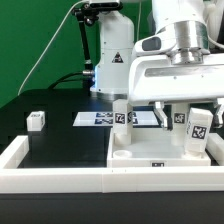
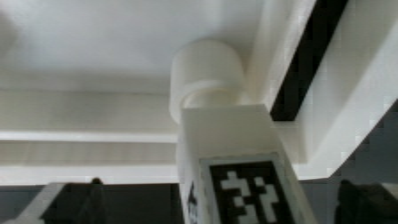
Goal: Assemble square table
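The white square table top [image 1: 160, 158] lies in the near corner on the exterior view's right. One tagged leg [image 1: 122, 124] stands on its far left corner. My gripper [image 1: 188, 110] hangs over the top's right side, where two more tagged legs [image 1: 198, 130] stand close together. In the wrist view a tagged leg [image 2: 228, 150] runs between my fingers down to the top [image 2: 89, 60]. Both dark fingertips [image 2: 80, 200] stand apart from the leg, so the gripper [image 2: 214, 205] is open around it. A fourth leg [image 1: 37, 121] lies loose on the black worktop at the left.
The marker board [image 1: 95, 118] lies flat behind the top. A low white wall [image 1: 60, 175] edges the worktop's front and left. A white robot base [image 1: 112, 60] stands at the back with a cable.
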`<move>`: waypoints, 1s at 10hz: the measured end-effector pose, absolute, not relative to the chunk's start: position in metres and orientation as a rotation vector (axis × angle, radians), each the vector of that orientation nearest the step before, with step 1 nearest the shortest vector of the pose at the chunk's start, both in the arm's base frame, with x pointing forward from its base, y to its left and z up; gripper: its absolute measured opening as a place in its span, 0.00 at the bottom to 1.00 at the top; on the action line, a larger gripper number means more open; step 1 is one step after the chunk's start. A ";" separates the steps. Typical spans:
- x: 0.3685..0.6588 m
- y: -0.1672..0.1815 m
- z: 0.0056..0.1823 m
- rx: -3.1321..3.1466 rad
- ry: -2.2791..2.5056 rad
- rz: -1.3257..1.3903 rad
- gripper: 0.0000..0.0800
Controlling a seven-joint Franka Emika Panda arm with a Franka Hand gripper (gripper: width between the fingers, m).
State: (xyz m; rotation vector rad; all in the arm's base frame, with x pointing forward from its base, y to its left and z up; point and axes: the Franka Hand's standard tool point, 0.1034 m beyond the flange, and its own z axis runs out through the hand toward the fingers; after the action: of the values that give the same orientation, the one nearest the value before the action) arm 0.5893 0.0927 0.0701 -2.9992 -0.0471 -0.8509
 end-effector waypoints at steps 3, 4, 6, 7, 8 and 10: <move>0.592 0.094 0.089 -2.989 -0.047 -0.801 0.81; 0.591 0.096 0.089 -2.990 -0.047 -0.773 0.81; 0.588 0.098 0.085 -2.993 -0.049 -0.720 0.81; 0.585 0.104 0.083 -2.992 -0.050 -0.593 0.81; 0.584 0.108 0.082 -2.987 -0.047 -0.454 0.81; 0.596 0.100 0.083 -2.989 -0.073 -0.256 0.81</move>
State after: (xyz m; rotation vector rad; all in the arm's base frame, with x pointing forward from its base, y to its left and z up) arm 0.5964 0.1005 0.0830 -2.9889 -0.0734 -0.2555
